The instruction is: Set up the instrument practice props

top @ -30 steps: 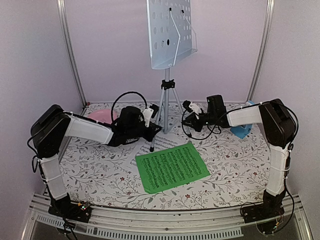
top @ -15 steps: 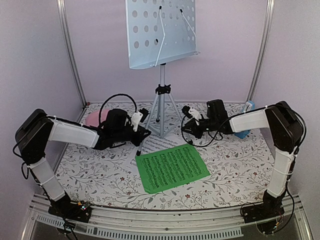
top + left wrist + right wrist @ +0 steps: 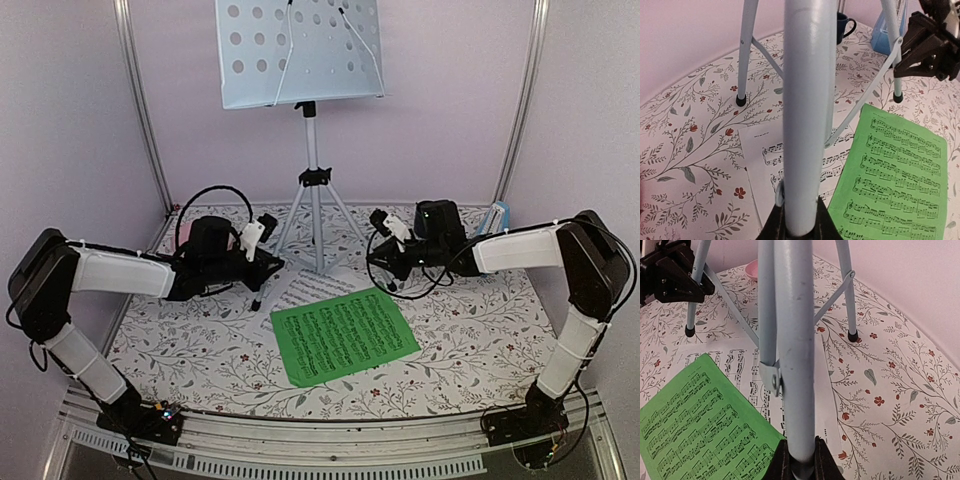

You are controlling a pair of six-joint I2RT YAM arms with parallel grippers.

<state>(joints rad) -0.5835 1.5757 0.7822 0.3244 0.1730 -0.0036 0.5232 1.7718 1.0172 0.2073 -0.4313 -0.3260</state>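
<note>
The music stand's pale grey perforated desk [image 3: 300, 50] is up at the back centre on its silver tripod [image 3: 312, 200]. My left gripper [image 3: 262, 268] is shut on the tripod's left leg [image 3: 802, 125], which fills the gap between its dark jaws [image 3: 800, 222]. On the opposite side my right gripper [image 3: 385, 252] is shut on the right leg [image 3: 795, 365], pinched low in that wrist view [image 3: 801, 460]. A green sheet-music page [image 3: 345, 335] lies in front of the tripod, overlapping a white page [image 3: 322, 287]. The light-blue metronome [image 3: 497, 216] stands behind my right arm.
A dark blue mug [image 3: 842, 24] sits at the back near the metronome [image 3: 884, 36]. A pink plate [image 3: 751, 269] lies at the far left. Purple walls and metal posts [image 3: 140, 110] close in the floral tablecloth [image 3: 200, 350].
The stand has swung from upright to a slight leftward lean, and its desk has shifted left and higher. Both grippers moved with the legs: the left one went left, the right one barely shifted.
</note>
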